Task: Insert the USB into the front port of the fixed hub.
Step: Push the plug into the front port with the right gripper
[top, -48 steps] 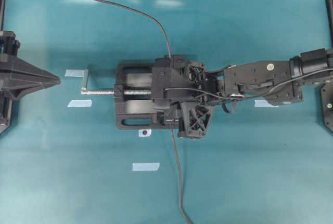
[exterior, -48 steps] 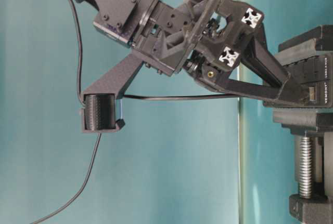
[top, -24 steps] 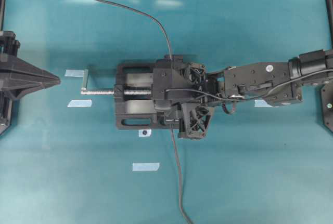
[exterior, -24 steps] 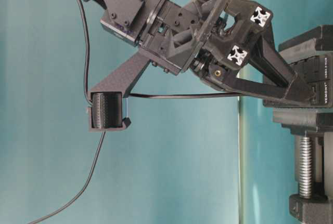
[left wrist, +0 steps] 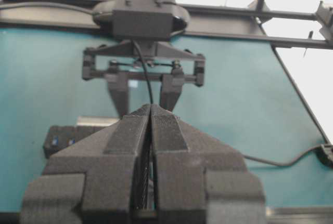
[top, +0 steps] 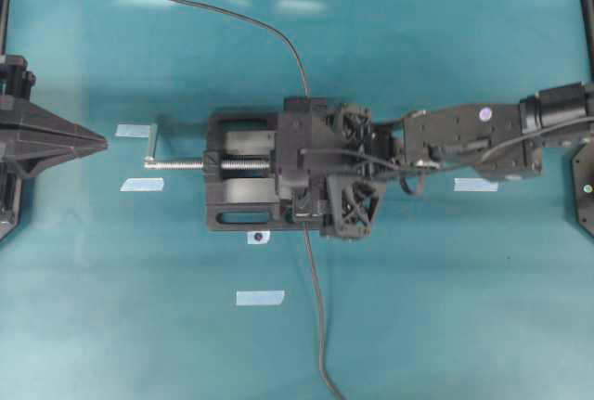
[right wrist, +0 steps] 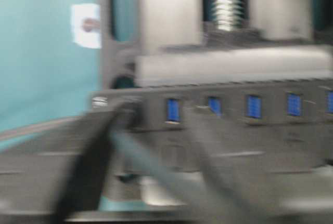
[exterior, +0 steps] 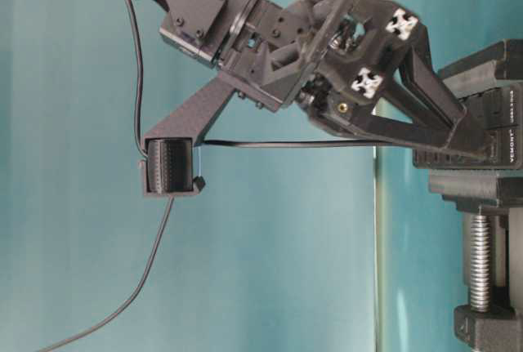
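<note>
The fixed hub [right wrist: 291, 130] is a black strip with a row of blue ports, clamped in the vise; its end also shows in the left wrist view [left wrist: 65, 140]. The USB [right wrist: 122, 110] is a dark blurred plug at the hub's end port, and blur hides whether it is seated. Its thin cable [top: 316, 307] trails toward the near table edge. My right gripper [top: 311, 177] hangs over the hub with its fingers spread apart, also seen from table level [exterior: 482, 144]. My left gripper [top: 97, 145] rests at the far left, jaws together and empty [left wrist: 151, 110].
The black vise [top: 237, 173] with its silver screw [top: 176, 164] holds the hub mid-table. A second black cable [top: 232, 18] runs from the camera mount on my right wrist to the far edge. Several bits of blue tape [top: 260, 298] lie on the teal mat.
My right gripper has shifted a little over the hub, and its forearm has swung toward the top of the overhead view. The left arm has not moved.
</note>
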Robot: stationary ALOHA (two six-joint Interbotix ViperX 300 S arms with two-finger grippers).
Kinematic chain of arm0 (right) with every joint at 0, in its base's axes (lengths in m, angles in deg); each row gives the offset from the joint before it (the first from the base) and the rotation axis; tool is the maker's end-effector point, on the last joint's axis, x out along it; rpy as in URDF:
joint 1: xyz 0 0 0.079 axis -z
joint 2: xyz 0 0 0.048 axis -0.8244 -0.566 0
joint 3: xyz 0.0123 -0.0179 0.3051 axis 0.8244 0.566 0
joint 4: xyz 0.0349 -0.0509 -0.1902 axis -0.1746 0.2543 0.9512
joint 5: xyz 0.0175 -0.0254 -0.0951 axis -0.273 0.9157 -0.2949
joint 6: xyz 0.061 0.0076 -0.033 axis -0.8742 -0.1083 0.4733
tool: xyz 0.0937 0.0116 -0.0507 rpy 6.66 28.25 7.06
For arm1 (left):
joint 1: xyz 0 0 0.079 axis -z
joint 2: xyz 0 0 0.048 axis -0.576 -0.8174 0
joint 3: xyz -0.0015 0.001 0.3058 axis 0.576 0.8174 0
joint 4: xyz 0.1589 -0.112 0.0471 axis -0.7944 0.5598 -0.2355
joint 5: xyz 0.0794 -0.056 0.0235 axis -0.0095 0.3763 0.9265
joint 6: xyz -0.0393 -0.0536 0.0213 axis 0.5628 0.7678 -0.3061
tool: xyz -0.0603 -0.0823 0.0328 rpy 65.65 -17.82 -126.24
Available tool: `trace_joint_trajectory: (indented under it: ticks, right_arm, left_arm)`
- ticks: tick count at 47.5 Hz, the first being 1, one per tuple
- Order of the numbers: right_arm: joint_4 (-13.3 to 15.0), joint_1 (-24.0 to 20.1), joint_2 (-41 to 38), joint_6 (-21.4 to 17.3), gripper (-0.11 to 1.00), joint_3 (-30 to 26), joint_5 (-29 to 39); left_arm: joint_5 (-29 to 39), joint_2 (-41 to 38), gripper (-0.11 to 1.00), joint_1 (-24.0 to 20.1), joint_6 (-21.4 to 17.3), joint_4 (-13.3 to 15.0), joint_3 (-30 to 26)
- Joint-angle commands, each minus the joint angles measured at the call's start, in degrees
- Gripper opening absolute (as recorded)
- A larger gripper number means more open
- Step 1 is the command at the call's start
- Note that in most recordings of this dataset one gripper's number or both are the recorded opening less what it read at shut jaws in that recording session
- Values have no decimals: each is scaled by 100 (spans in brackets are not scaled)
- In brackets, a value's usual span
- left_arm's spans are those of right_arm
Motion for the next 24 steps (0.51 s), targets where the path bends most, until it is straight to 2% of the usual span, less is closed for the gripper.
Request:
trace_joint_trajectory:
  ticks: [1,5,24]
  right_arm:
    - [9,26,299,-44,67,-79,9]
    - [18,35,387,-44,76,-53,9]
    - [9,9,571,-79,71,-9,44]
  left_arm:
    - [-53,-18,0,-9,-9,-18,-105]
    - [-62,-18,0,-18,0,-9,-105]
    - [-62,53,0,-18,0,-9,-105]
